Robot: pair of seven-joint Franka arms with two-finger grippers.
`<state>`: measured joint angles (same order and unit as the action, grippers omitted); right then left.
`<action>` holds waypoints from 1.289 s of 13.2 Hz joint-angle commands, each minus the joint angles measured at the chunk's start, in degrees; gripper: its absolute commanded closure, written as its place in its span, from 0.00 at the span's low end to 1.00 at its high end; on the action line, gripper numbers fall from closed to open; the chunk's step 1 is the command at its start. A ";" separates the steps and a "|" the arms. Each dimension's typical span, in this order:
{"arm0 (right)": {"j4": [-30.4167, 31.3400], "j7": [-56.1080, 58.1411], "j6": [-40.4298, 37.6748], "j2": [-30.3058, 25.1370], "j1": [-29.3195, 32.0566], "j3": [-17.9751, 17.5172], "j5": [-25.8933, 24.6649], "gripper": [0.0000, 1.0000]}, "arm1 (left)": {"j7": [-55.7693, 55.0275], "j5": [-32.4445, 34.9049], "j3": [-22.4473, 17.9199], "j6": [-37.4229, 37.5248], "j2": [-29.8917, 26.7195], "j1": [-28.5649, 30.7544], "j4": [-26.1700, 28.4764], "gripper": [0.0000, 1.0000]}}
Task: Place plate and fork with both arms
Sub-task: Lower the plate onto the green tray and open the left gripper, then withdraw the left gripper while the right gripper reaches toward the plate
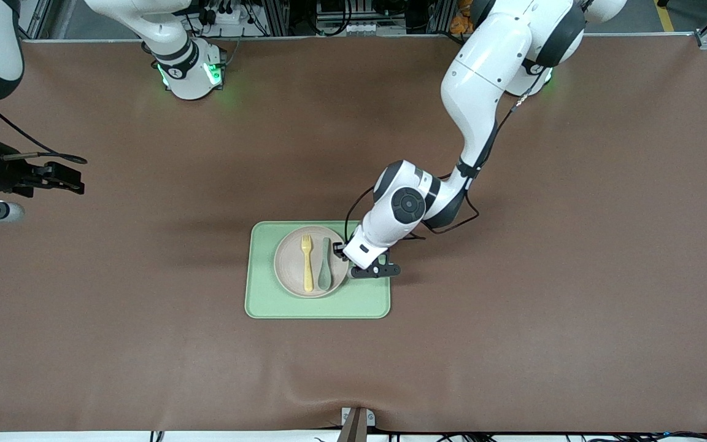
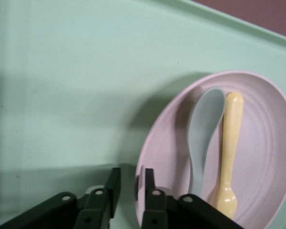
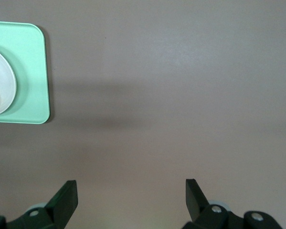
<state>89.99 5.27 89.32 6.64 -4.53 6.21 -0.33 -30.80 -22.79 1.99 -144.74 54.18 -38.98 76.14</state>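
Note:
The small speckled plate lies on the light-green tray and carries the pale-yellow fork beside a grey-green spoon. My left gripper is low at the plate's rim on the side toward the left arm's end. In the left wrist view the left gripper straddles the rim of the plate, one finger inside and one outside with a small gap; the fork shows there too. My right gripper waits open over bare table at the right arm's end.
The spoon lies against the fork on the plate. The right wrist view shows its open gripper above the brown table, with the tray and plate at its edge. The brown mat surrounds the tray.

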 commanded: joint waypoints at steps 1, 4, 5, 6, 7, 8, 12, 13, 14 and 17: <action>0.36 1.32 0.42 0.39 0.75 -0.41 1.20 0.00 | -1.01 0.90 -2.24 -0.01 0.05 -0.04 -2.05 0.00; 0.18 1.32 0.51 1.09 -0.29 -0.58 3.49 0.00 | -1.01 1.26 -6.53 4.18 -3.37 -0.04 -2.05 0.00; 0.01 1.32 0.51 1.18 -1.34 -0.75 3.49 0.00 | -0.84 1.43 -8.73 6.21 -4.69 -0.48 -2.31 0.00; -0.25 1.32 0.60 1.44 -3.70 -0.76 3.49 0.00 | -0.40 2.65 -9.54 6.84 -6.09 -0.39 -2.40 0.00; -0.43 1.23 0.68 1.88 -5.99 -0.67 3.49 0.00 | -0.22 5.10 -9.55 8.15 -7.58 0.04 -2.49 0.00; -0.61 1.14 1.55 2.76 -7.84 -0.67 3.40 0.00 | -0.22 7.21 -9.81 9.64 -9.25 0.22 -2.40 0.00; -0.78 1.14 6.11 7.50 -8.65 -0.76 3.58 0.00 | 4.05 9.16 -12.62 17.37 -15.76 2.93 -2.22 0.00; -0.78 1.06 8.31 8.99 -8.65 -0.76 3.67 0.00 | 7.74 9.17 -12.53 18.52 -16.64 5.30 -2.14 0.00; -0.96 0.97 10.85 10.75 -8.82 -0.76 4.02 0.00 | 10.91 9.17 -12.45 19.31 -17.09 7.41 -1.79 0.00; -1.66 1.06 16.75 14.97 -10.14 -0.84 6.12 0.00 | 21.37 9.25 -12.62 22.48 -17.44 12.69 -1.34 0.00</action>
<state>90.24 6.07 104.27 18.95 -13.84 5.21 4.22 -14.10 -14.67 -11.07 -123.74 37.93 -28.63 73.23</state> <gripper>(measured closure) 0.000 0.000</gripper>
